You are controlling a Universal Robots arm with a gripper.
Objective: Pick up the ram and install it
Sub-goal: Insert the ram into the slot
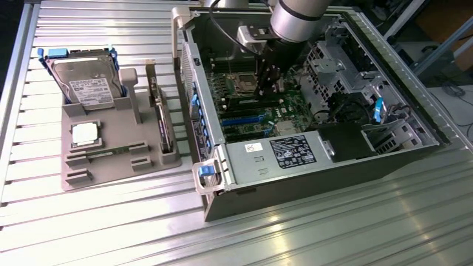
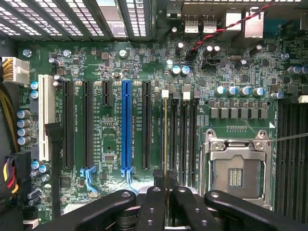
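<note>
Reaching steeply down over the middle of the motherboard [image 1: 292, 105] with the silver arm [image 1: 299, 19], wrist aimed straight at the board. Clamped with the black gripper [image 1: 264, 91] on the ram [image 2: 166, 134], fingers [image 2: 153, 197] drawn narrowly together against both faces. Holding it edge-on, low over the motherboard.

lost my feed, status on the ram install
gripper shut on ram. ram lined up over memory slots by processor socket. seating unclear; nothing seen in the way.

motherboard [image 2: 109, 120] was green | pcie slot [image 2: 126, 125] was blue | gripper [image 2: 166, 182] was black | ram [image 2: 166, 139] edge showed yellowish | parts tray [image 1: 107, 173] was grey
</note>
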